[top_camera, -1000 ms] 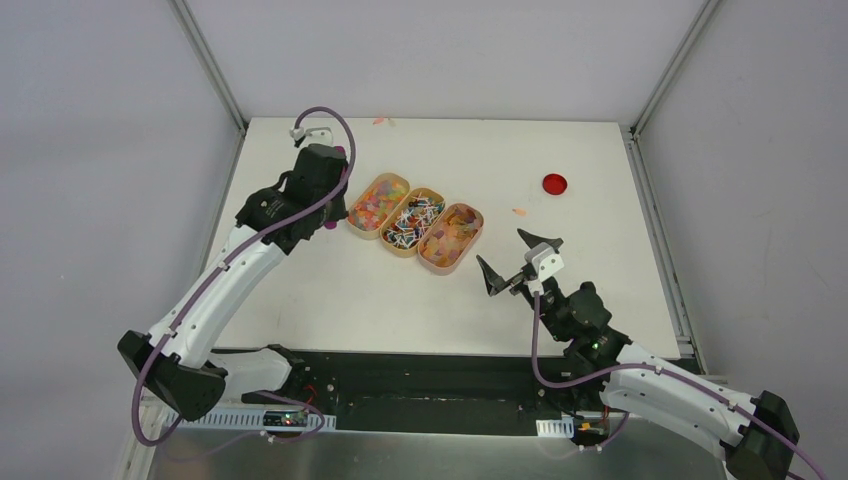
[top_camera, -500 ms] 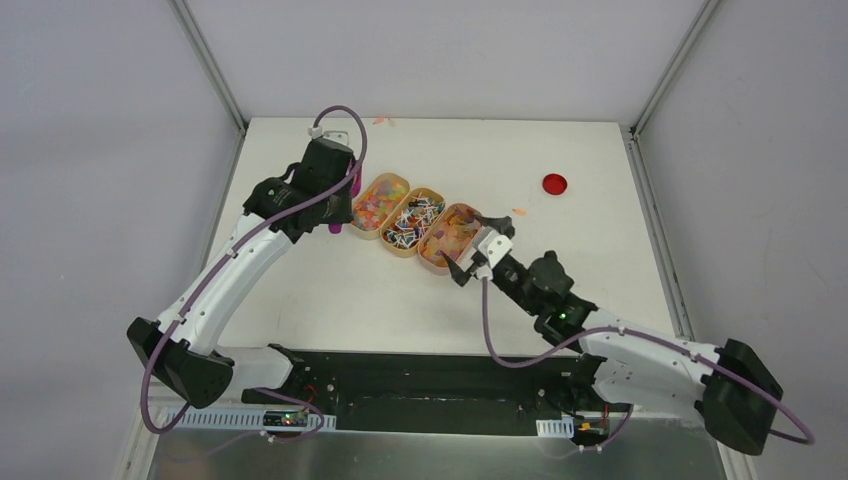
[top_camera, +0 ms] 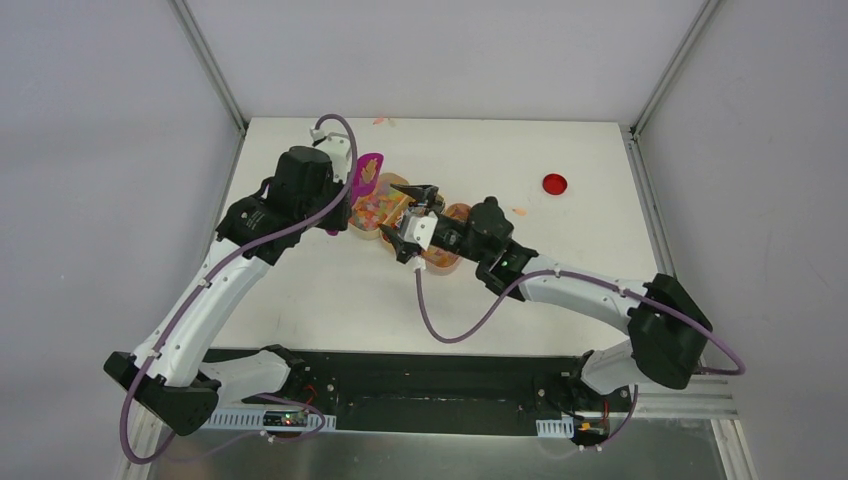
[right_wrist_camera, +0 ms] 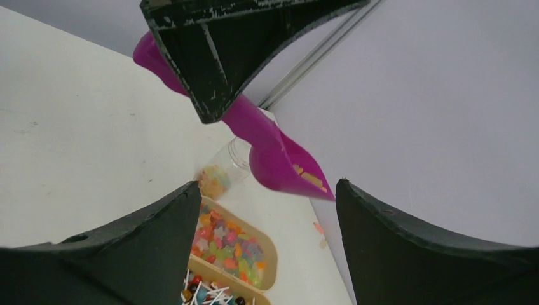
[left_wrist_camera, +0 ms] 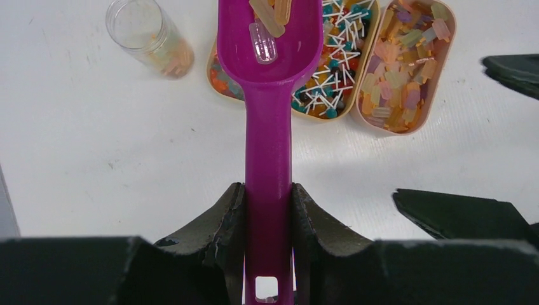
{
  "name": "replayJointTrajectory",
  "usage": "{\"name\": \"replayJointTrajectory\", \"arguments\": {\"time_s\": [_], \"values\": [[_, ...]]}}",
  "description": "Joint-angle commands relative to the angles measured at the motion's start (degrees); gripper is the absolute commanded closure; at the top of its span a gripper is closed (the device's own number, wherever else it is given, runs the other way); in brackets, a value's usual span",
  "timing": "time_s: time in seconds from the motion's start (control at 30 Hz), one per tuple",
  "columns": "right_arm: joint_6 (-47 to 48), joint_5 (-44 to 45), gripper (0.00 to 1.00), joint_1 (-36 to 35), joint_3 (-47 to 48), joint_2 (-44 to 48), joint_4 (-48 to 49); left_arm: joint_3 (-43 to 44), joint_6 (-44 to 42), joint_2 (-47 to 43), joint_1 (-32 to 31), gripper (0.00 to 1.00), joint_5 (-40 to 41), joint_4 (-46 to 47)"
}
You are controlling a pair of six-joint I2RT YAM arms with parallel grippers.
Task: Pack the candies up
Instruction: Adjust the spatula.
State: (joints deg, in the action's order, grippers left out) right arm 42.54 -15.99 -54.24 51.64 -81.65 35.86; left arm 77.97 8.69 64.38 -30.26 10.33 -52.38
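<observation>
The candies fill three tan oval trays: bright mixed bits (right_wrist_camera: 236,249), stick pieces (left_wrist_camera: 332,81) and pale orange gummies (left_wrist_camera: 402,62). My left gripper (left_wrist_camera: 269,194) is shut on the handle of a magenta scoop (left_wrist_camera: 270,44), which carries a few gummies above the left tray (top_camera: 378,208). A clear jar (left_wrist_camera: 148,33) with some candy in its bottom lies just left of the trays. My right gripper (top_camera: 408,218) hovers open over the middle tray (top_camera: 412,228), nothing between its fingers (right_wrist_camera: 136,251), facing the scoop (right_wrist_camera: 283,162).
A flat red disc (top_camera: 554,184) lies at the back right of the white table (top_camera: 560,270). A few stray candy bits lie near the back edge (top_camera: 380,121) and beside the trays (top_camera: 519,212).
My right arm has swung from the front right to above the trays, its jaws narrowing slightly. My left arm has turned a little and the scoop now shows over the left tray.
</observation>
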Motion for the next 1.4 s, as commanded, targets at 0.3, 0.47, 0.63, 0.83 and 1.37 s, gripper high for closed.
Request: {"name": "replayJointTrajectory", "arguments": {"time_s": [0.3, 0.47, 0.63, 0.83, 1.37], "values": [[15.96, -6.29, 0.30, -0.17, 14.13, -9.41, -7.84, -1.68, -7.63, -4.75, 0.47, 1.00, -10.21, 6.82], [18.92, -3.97, 0.35, -0.99, 16.52, -10.91, -9.21, -2.58, -9.50, -5.86, 0.47, 1.00, -13.56, 7.20], [20.83, -2.99, 0.46, -1.32, 17.45, -12.10, -9.04, -4.39, -10.85, -7.52, 0.47, 1.00, -14.47, 8.78], [23.67, -1.24, 0.64, -2.11, 18.54, -12.96, -9.70, -5.14, -11.33, -8.37, 0.47, 1.00, -14.13, 9.43], [27.54, 0.97, 1.00, -2.64, 20.35, -12.89, -9.98, -10.11, -10.72, -12.06, 0.47, 1.00, -12.71, 14.61]]}}
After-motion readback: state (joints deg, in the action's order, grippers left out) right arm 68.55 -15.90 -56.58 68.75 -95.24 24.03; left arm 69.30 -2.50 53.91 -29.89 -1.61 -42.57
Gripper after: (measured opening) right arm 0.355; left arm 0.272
